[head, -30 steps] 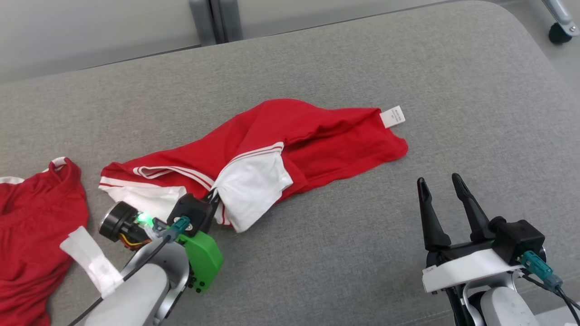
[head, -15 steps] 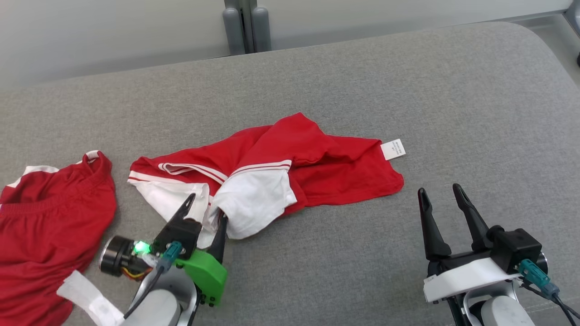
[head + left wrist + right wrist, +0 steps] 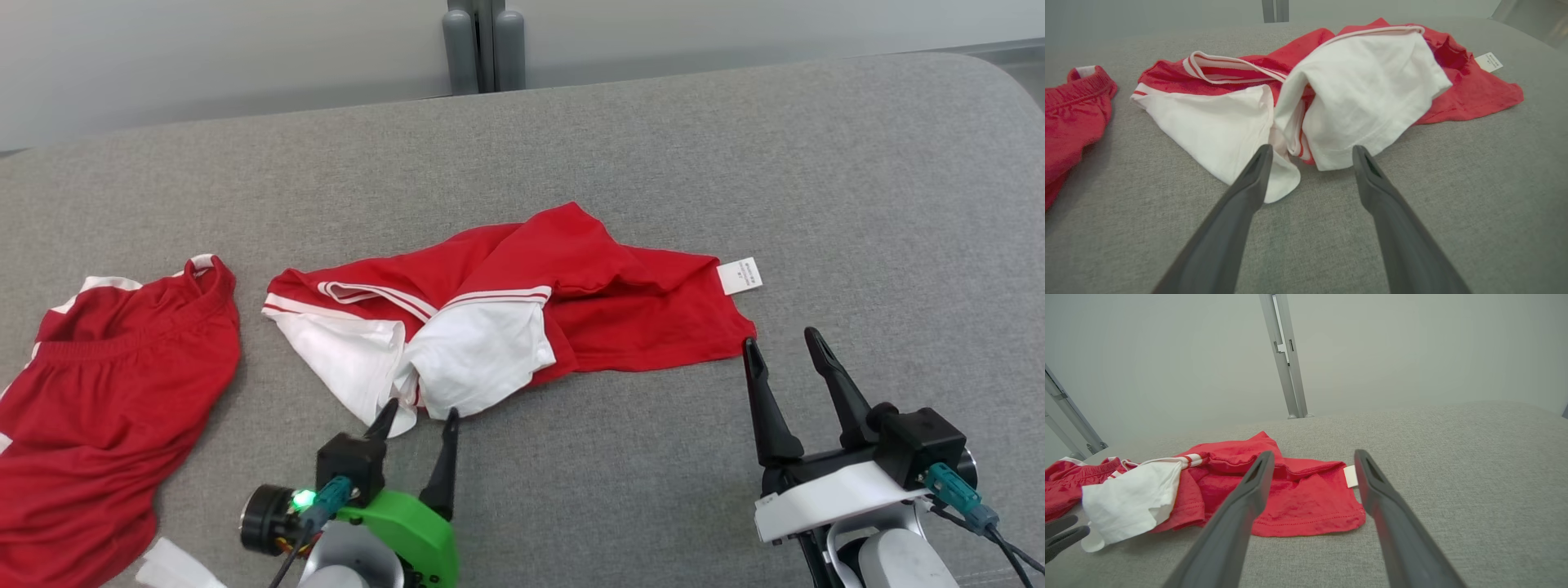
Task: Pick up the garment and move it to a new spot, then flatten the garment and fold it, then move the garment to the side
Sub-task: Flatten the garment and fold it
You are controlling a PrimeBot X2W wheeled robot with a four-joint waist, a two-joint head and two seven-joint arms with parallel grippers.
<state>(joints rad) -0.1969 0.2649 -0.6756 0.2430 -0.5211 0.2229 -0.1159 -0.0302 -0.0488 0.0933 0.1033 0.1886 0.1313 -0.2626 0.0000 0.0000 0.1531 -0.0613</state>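
On the grey cushion point(image 3: 735, 163), the garment point(image 3: 620, 318) lies crumpled at centre, with its long axis running left to right across the head view. Its white sleeves point(image 3: 482, 359) bunch at the left end, and its label point(image 3: 741, 275) marks the right end.

Left gripper point(image 3: 420, 408): 2 fingers spread, holding nothing. The white sleeve edge lies directly ahead of the tips. Contact between the tips and the cloth cannot be confirmed.

Right gripper point(image 3: 779, 338): 2 fingers spread, empty, with the tips just beside the red hem corner.

Each arm is nearest its own end of the garment.

Judgement: the garment is set down but not yet flat. Flattening calls for 1 grasp per end and an outward pull along the long axis.

Another red garment point(image 3: 106, 384) lies apart at far left.
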